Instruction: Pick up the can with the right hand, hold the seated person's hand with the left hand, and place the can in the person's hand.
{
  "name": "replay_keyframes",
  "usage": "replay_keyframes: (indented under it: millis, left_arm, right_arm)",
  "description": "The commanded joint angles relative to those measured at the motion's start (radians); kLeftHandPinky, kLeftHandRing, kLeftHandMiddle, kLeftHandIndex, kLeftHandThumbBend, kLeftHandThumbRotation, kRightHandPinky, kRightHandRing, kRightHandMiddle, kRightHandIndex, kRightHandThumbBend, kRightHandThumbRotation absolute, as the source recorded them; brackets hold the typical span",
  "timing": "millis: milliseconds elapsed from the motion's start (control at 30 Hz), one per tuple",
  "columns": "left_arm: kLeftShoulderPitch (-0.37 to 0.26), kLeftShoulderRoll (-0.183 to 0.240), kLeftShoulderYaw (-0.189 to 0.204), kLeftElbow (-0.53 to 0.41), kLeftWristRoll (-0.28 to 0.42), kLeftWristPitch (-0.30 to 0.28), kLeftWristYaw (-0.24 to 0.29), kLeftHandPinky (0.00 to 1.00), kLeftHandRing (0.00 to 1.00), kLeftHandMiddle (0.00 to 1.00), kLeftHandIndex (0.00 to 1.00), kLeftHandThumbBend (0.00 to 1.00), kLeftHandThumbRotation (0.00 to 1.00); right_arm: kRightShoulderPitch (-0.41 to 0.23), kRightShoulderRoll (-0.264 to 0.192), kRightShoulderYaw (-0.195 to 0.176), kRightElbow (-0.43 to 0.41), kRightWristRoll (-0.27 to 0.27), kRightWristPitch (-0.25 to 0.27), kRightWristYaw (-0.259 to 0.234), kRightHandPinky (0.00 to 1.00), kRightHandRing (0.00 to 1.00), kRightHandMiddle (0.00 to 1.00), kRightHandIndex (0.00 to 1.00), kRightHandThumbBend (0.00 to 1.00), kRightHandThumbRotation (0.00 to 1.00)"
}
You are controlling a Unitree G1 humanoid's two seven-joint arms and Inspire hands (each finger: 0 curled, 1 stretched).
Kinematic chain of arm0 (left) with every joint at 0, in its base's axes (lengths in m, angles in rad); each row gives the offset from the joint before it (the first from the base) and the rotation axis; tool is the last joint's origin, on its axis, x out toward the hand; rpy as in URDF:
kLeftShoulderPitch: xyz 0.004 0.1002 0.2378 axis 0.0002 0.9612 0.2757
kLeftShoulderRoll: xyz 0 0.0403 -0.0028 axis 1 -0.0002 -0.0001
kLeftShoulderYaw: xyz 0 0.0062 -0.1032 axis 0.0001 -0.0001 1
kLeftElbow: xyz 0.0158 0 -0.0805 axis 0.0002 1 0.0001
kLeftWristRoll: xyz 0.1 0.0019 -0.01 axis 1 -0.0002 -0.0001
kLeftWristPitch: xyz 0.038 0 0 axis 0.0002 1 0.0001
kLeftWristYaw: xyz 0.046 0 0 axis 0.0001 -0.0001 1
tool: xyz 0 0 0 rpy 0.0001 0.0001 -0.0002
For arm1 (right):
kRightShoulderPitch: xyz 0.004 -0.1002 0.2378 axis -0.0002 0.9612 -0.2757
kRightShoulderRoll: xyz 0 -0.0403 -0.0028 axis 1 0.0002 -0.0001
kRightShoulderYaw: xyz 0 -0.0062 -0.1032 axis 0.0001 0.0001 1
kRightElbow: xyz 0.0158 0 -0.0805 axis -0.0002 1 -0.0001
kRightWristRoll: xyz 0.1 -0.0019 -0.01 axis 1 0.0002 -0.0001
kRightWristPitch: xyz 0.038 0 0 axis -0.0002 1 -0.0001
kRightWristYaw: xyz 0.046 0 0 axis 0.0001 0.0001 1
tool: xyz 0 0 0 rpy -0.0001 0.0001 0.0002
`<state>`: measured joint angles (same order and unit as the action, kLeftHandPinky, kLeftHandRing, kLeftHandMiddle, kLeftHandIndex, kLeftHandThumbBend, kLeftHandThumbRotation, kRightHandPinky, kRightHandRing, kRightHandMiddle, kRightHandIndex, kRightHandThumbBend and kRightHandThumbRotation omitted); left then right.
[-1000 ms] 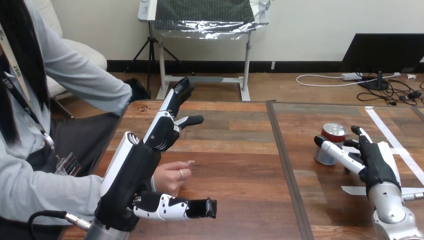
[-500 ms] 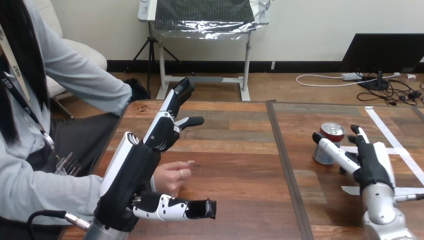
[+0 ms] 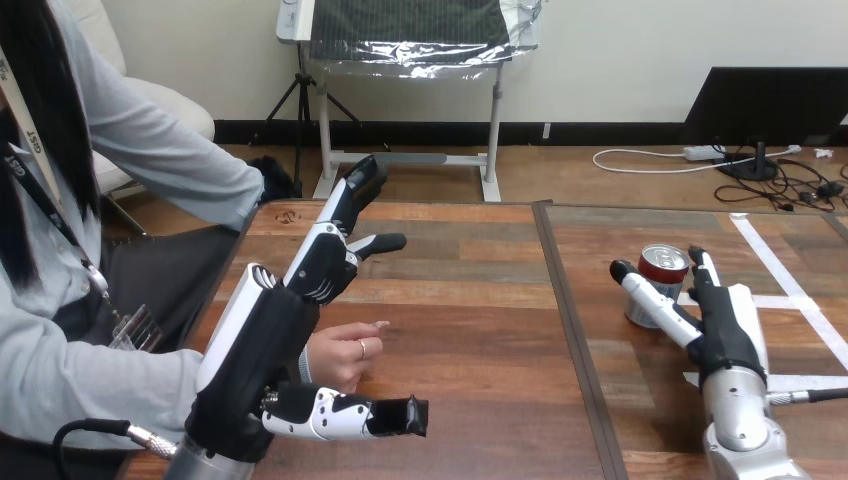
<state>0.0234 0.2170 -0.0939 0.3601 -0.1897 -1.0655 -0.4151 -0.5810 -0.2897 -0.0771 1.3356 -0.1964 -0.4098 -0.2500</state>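
**Right hand (image 3: 722, 325) has moved up to the can (image 3: 662, 264); grasp not yet closed**

Worktop (image 3: 480, 330): the can stands upright at its right side, well apart from the person.

Left hand (image 3: 300, 290): unchanged, fingers straight and spread wide. The person's hand (image 3: 345, 355) rests on the worktop just beside it and is not held.

Right hand: wide, thumb across the can's near side, fingers just beyond it.

Risks: an uneven closure could tip or push the can away. Without a left-hand hold, the person's hand may shift before delivery.
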Motion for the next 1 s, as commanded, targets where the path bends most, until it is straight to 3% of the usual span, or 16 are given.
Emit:
replay_keyframes:
  millis: [0, 967]
  left_arm:
    - [-0.064, 0.001, 0.012, -0.001, -0.016, -0.004, -0.007, 0.86, 1.00, 1.00, 1.00, 1.00, 0.46]
    - [-0.060, 0.000, 0.015, 0.003, -0.039, 0.006, -0.032, 0.91, 1.00, 1.00, 1.00, 1.00, 0.49]
  right_arm:
    - [-0.044, -0.009, 0.000, -0.049, 0.007, -0.038, -0.009, 0.97, 1.00, 1.00, 1.00, 1.00, 0.74]
    - [-0.075, -0.023, -0.006, -0.048, 0.014, -0.044, 0.031, 0.94, 1.00, 1.00, 1.00, 1.00, 0.74]
